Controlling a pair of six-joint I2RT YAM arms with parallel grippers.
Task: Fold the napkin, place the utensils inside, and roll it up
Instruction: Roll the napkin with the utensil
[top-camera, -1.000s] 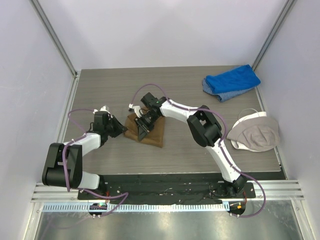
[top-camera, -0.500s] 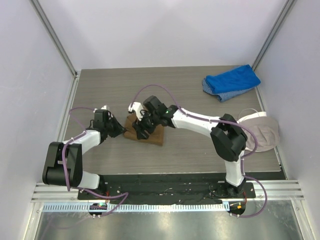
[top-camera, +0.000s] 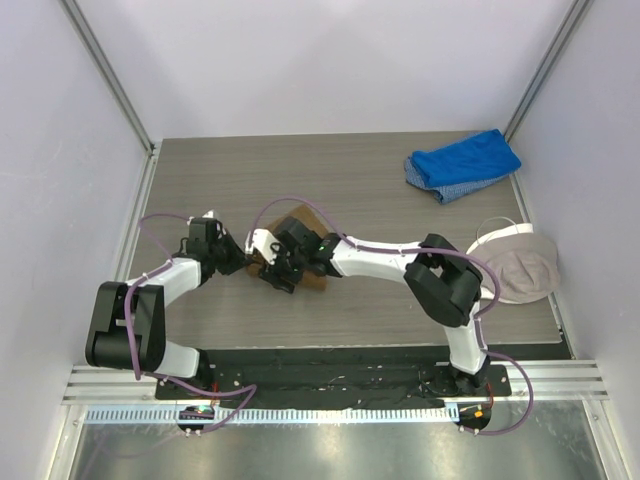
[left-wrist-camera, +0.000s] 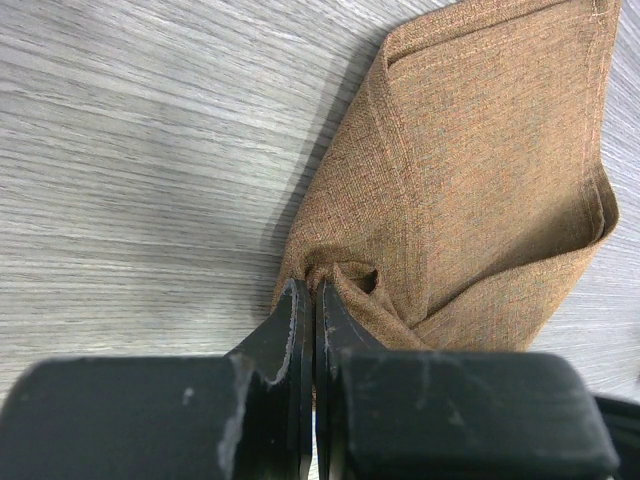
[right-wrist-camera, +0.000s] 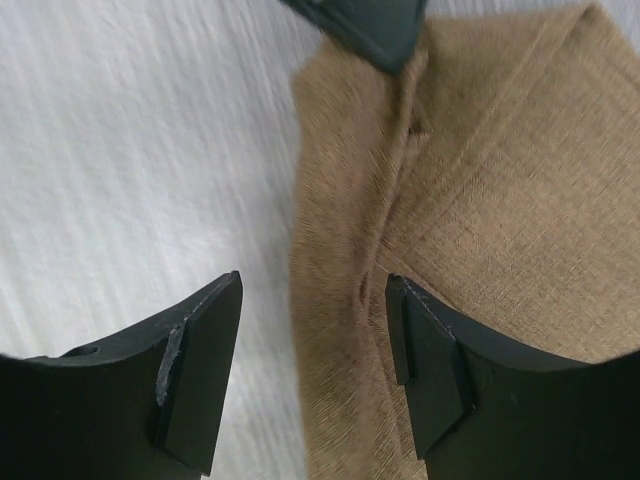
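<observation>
The tan-brown napkin (top-camera: 316, 281) lies folded left of the table's middle, mostly hidden under my right arm. It fills about the right half of each wrist view (right-wrist-camera: 500, 200). My left gripper (top-camera: 240, 262) is shut on a bunched corner of the napkin (left-wrist-camera: 318, 285) at its left side. My right gripper (top-camera: 280, 276) is open and straddles the napkin's left edge (right-wrist-camera: 315, 330): one finger over bare table, the other over cloth. The left gripper's fingertip (right-wrist-camera: 365, 25) shows just beyond it. The gold spoon is not in view.
A blue cloth (top-camera: 463, 163) lies at the back right. A beige-and-white cap-like item (top-camera: 515, 265) lies at the right edge. White walls close in the grey wood table (top-camera: 200, 180) on three sides.
My right gripper has turned in place, close to the left gripper. The left gripper keeps its hold on the napkin corner.
</observation>
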